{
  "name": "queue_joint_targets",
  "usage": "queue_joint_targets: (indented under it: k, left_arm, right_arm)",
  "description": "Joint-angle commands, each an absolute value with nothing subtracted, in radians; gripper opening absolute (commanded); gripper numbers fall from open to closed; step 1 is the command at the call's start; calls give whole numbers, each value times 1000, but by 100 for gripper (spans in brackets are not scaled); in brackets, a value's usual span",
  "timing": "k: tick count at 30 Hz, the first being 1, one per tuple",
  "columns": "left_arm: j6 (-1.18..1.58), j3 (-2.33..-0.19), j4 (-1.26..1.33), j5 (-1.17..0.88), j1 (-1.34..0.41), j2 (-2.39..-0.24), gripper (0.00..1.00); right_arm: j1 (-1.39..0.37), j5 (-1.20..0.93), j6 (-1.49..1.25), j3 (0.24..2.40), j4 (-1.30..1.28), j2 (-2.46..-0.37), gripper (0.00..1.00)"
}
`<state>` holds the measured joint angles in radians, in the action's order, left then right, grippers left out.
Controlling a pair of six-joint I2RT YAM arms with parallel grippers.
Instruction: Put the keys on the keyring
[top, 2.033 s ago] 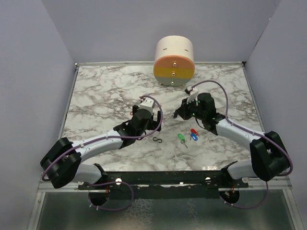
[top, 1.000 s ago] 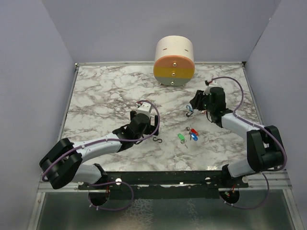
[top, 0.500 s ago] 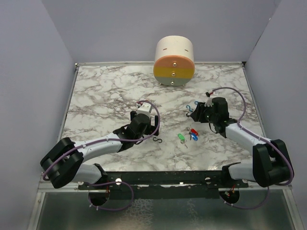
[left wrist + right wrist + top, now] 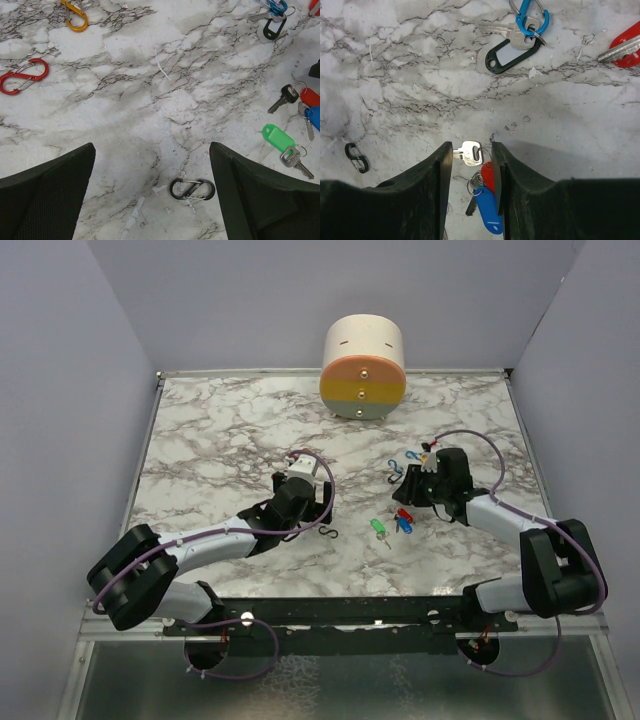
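Note:
Keys with a red tag (image 4: 489, 176) and a blue tag (image 4: 489, 210), plus a silver key (image 4: 470, 152), lie on small rings between the fingers of my right gripper (image 4: 470, 165), which is open and low over them (image 4: 402, 512). A green-tagged key (image 4: 379, 527) lies just left of them and also shows in the left wrist view (image 4: 276, 137). The silver key (image 4: 283, 96) lies beside the red tag. My left gripper (image 4: 305, 502) is wide open and empty above a black S-clip (image 4: 192, 189).
A blue carabiner (image 4: 532, 15) holding a black tag (image 4: 507, 54) and a silver key lies beyond the right gripper. A red key (image 4: 622, 50) lies at the right. An orange carabiner (image 4: 75, 15) and a red S-clip (image 4: 22, 76) lie far left. A round drawer box (image 4: 363, 370) stands at the back.
My right gripper swung from near the blue carabiner back toward me and came down over the red and blue keys. The left arm has barely moved.

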<state>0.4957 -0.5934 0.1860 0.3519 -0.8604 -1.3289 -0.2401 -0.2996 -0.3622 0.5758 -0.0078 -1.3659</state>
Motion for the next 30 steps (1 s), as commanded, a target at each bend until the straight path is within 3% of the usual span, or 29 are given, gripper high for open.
queue_joint_targets:
  k: [1,20,30]
  left_arm:
    - [504,-593,194,347,-864,-1329,99]
    - [494,-604,177,359,-863,-1310,99]
    - [489,-606,178,359,-863,-1316,99]
  right_arm:
    - [-241,-332,-365,565,-43,-1370,37]
    - [-242,-339,-363,569,-40,-1431,37]
    - [-242,-348,-359,572,-33,-1443,26]
